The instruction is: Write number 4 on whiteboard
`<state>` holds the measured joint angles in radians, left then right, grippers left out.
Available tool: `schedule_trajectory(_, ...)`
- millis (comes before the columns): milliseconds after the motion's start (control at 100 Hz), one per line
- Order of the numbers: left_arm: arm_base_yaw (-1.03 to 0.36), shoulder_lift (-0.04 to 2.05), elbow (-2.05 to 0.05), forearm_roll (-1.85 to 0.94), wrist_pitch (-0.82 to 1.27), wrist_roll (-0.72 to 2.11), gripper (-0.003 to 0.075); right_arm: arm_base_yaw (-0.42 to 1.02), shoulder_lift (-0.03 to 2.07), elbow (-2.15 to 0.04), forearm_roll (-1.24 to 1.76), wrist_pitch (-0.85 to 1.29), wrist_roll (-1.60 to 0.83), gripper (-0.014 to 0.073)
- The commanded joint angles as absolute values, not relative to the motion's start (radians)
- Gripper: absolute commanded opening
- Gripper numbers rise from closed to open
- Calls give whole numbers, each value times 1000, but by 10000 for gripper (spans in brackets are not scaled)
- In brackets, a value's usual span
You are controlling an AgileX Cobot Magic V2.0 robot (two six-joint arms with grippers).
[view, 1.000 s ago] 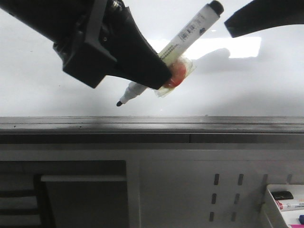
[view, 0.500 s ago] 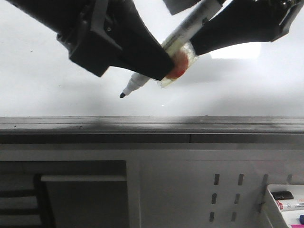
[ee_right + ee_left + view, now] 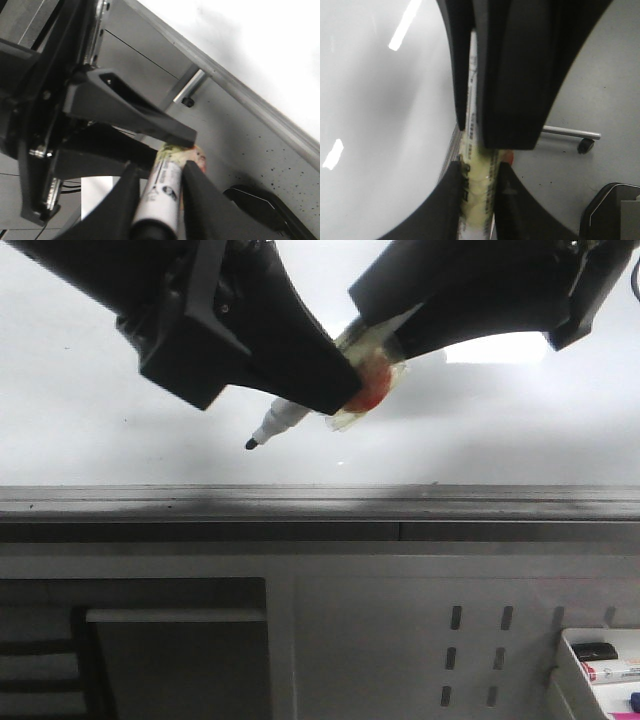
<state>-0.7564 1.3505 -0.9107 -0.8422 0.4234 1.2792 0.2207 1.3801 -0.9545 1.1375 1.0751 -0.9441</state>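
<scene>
A white marker [image 3: 280, 423] with a black tip pointing down-left hangs just off the whiteboard [image 3: 100, 430], above its grey edge rail [image 3: 320, 498]. My left gripper [image 3: 345, 390] is shut on the marker's taped yellowish middle, with a red patch beside it. My right gripper [image 3: 385, 325] is closed around the marker's upper end. In the left wrist view the taped barrel [image 3: 479, 175] sits between my pads. In the right wrist view the white barrel [image 3: 162, 195] fills the gap between my fingers [image 3: 197, 185]. No number 4 shows on the board.
Below the rail is a grey perforated panel [image 3: 480, 640]. A white tray [image 3: 570, 670] at the bottom right holds spare markers. A dark box [image 3: 170, 660] sits at the lower left. A bright light reflection [image 3: 500, 348] lies on the board behind my right arm.
My right gripper came down from the upper right and closed around the marker's upper end, hiding its cap. My left gripper and the marker tip have barely moved.
</scene>
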Motion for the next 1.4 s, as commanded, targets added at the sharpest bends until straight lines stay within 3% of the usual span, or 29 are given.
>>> schedule_trajectory(0,-765,1317,-945,-879,390,1276,-20,221,1366,-984,1204,1093,-971,19)
schedule_trajectory(60,-765,1317,-945,-879,390,1276,-18,221,1366,-984,1215,1096,-990,-74)
schedule_trajectory(160,-765,1317,-945,-879,390,1276,38,221,1366,-984,1239,1104,-999,-66)
schedule_trajectory(250,-765,1317,-945,-879,390,1276,172,221,1366,-984,1246,1123,-1019,-65)
schedule_trajectory(380,-754,1308,-945,-881,390,1266,449,221,1366,-984,1244,1114,-1022,-64)
schedule_trajectory(450,-730,1288,-945,-881,404,1246,524,221,1363,-984,1244,1094,-1022,-60)
schedule_trajectory(570,-636,1230,-945,-881,440,1179,513,221,1339,-984,1225,1044,-1022,-54)
schedule_trajectory(1030,-38,990,-802,-1089,541,1126,501,225,1259,-972,1330,701,-1173,-54)
schedule_trajectory(1390,17,959,-778,-1156,548,1169,501,238,1308,-985,1461,524,-1317,-54)
